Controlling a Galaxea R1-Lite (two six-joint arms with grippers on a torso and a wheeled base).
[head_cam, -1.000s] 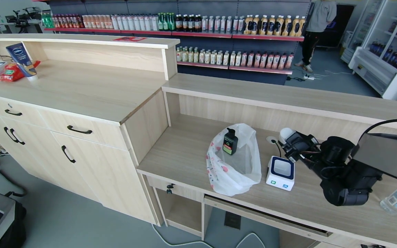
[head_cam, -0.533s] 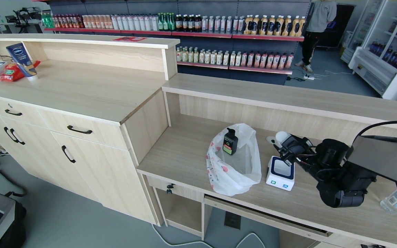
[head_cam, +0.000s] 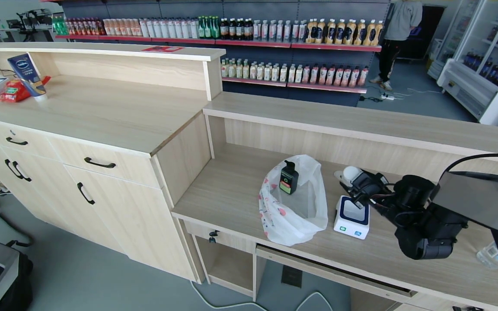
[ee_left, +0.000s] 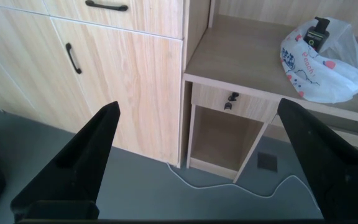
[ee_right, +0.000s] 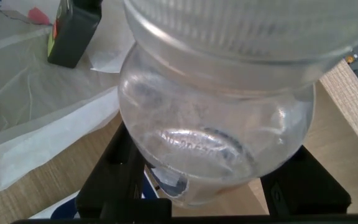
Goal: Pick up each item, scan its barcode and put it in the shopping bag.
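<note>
My right gripper (head_cam: 358, 185) is shut on a clear bottle (head_cam: 352, 174) with a white cap, held just above the far edge of the white and blue scanner (head_cam: 352, 217). In the right wrist view the clear bottle (ee_right: 219, 130) sits between the dark fingers (ee_right: 114, 180). The white shopping bag (head_cam: 294, 207) lies open left of the scanner, with a black pump bottle (head_cam: 288, 178) standing in it. My left gripper (ee_left: 197, 168) hangs open low in front of the counter; the shopping bag (ee_left: 322, 59) lies on the desk beyond it.
Another clear bottle (head_cam: 489, 255) lies at the desk's right end. A raised ledge (head_cam: 361, 121) runs behind the desk and a taller counter (head_cam: 102, 112) stands to the left. A cable (head_cam: 347, 183) comes out of a desk hole behind the scanner.
My right arm has carried the clear bottle a little leftward and down, closer over the scanner. The bag and scanner have not moved.
</note>
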